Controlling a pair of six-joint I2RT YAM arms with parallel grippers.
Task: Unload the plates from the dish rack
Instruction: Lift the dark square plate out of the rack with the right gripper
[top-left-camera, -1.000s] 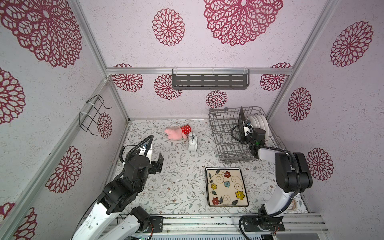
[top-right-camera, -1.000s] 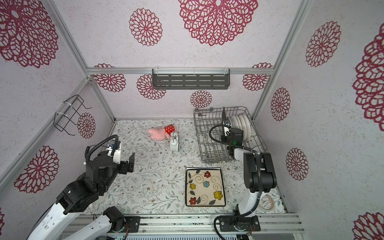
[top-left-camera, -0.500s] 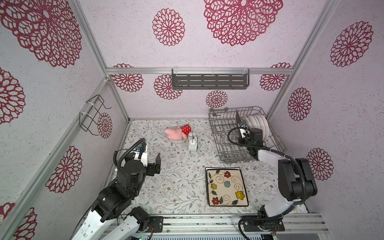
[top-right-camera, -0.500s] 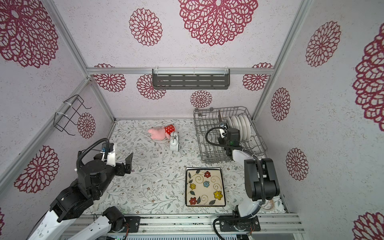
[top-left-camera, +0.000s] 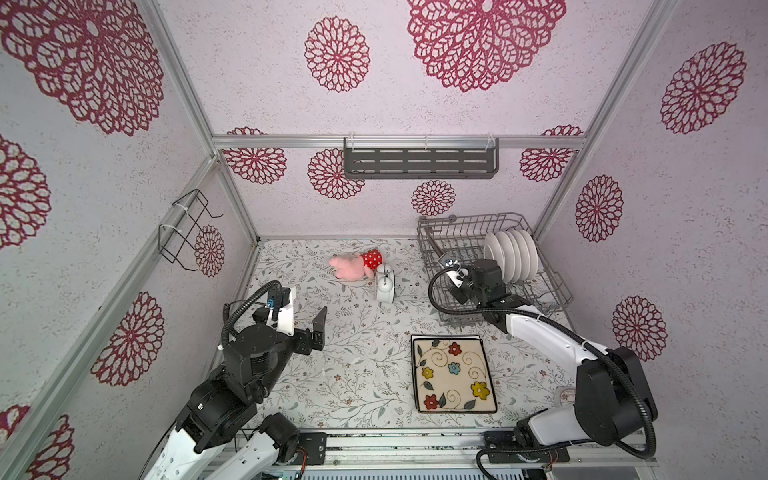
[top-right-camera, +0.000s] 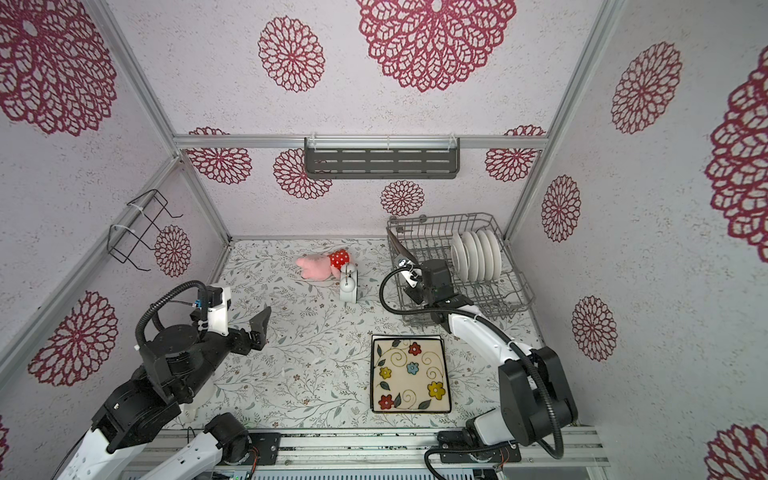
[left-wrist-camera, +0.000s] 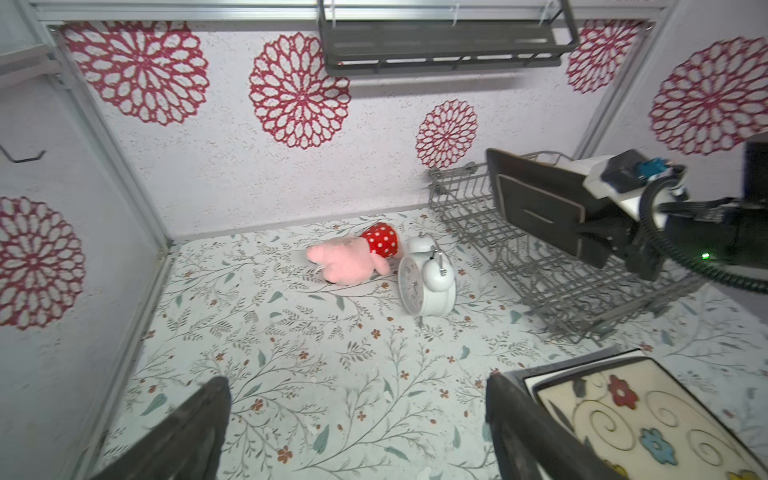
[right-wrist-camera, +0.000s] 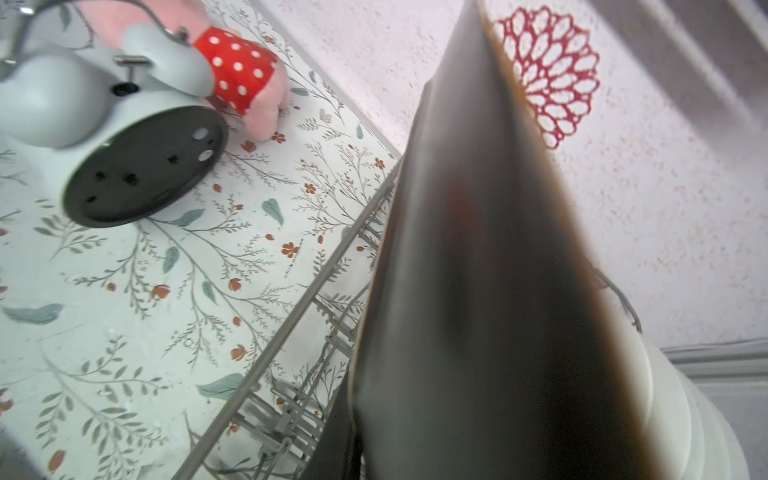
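One flowered plate (top-left-camera: 454, 375) lies unloaded on the counter; right hand (left-wrist-camera: 598, 245) clamps a dark square plate (left-wrist-camera: 536, 203) above the dish rack (top-left-camera: 552, 286); round white plates (top-left-camera: 512, 254) remain; left hand (left-wrist-camera: 357, 432) gapes empty.

dark square plate (right-wrist-camera: 478, 291) blurred (filling the right wrist view), right tool (left-wrist-camera: 598, 245) fingertips hidden behind it
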